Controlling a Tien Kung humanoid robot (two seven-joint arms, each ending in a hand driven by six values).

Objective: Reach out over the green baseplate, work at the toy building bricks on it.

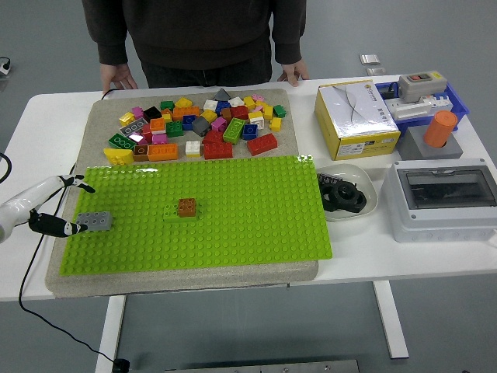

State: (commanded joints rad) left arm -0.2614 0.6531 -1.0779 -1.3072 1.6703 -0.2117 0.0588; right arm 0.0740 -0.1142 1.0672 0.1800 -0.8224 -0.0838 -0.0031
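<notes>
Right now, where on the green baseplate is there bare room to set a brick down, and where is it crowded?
The green baseplate is bare across its whole right half, from the brown brick to the edge by the white bowl, and along its near strip. The left end is tight: the left hand is at the grey brick. The loose brick pile crowds the mat behind.

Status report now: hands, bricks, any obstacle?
Left hand open beside grey toy brick on green baseplate. Right hand out of view. Nothing blocking.

Left robot hand enters at the frame's left edge, mid-height, fingers spread and empty.
</notes>
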